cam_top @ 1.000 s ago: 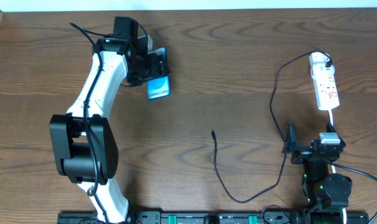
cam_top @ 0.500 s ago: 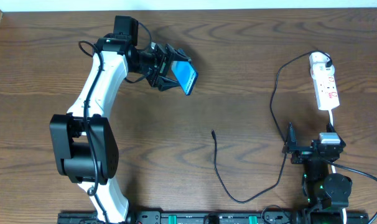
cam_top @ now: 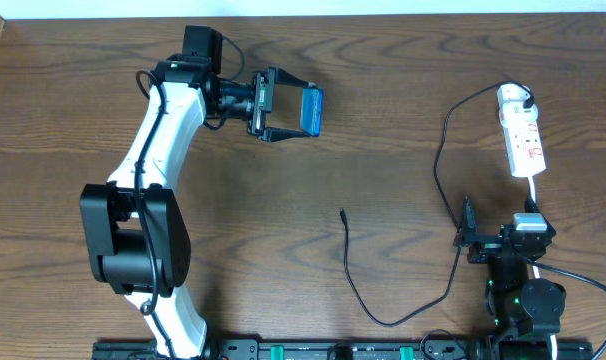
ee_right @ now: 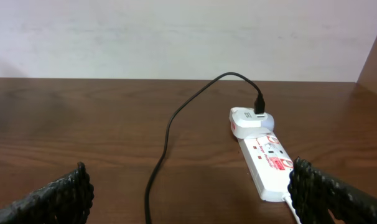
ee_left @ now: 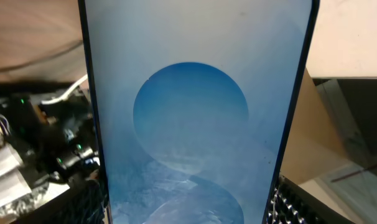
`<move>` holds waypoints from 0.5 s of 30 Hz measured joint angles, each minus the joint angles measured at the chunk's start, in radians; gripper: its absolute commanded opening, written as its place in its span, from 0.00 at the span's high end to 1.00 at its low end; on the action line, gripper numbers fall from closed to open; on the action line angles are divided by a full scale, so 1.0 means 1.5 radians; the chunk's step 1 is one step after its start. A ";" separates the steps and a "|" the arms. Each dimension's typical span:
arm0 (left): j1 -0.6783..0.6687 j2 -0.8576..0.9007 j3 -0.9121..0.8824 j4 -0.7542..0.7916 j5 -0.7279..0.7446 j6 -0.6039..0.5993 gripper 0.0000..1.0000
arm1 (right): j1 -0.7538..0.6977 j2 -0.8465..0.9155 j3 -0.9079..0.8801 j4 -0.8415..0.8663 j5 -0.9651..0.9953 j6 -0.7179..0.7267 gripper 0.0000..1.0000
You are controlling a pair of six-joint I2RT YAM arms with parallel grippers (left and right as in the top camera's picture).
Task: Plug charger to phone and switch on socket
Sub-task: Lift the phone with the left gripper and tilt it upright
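Overhead view of a dark wooden table with two robot arms. At about 11 o'clock the left gripper (cam_top: 295,109) is clamped on the phone (cam_top: 312,111), one finger on each long side. From above the phone shows as a narrow blue slab at the gripper's 3 o'clock end. In the left wrist view its screen (ee_left: 191,118) fills the picture: pale blue with a darker blue disc in the middle. Whether the phone touches the table cannot be told.

The socket (cam_top: 522,128), a white power strip, lies at 2 o'clock. Its red printing (ee_right: 270,159) is too small to read. The charger's white plug (ee_right: 249,122) sits in the far end of the strip. The charger (cam_top: 346,250), a thin black cable, runs from the plug toward 6 o'clock and loops along the near edge. It ends in a loose connector tip (cam_top: 342,213) near the table's centre, well apart from the phone.

The right gripper (ee_right: 188,177) rests at 4 o'clock, facing the socket, with its fingers spread wide and nothing between them.

A second ago the phone sat lower, toward 10 o'clock, with its blue face up to the overhead camera. Half a second ago it was tilted. Now it is turned edge-on and has shifted toward 3 o'clock. Cable, socket and right arm have not moved.
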 measured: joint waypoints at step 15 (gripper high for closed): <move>0.000 0.000 0.000 0.000 0.034 -0.031 0.93 | 0.000 0.000 0.000 0.000 0.000 0.000 0.01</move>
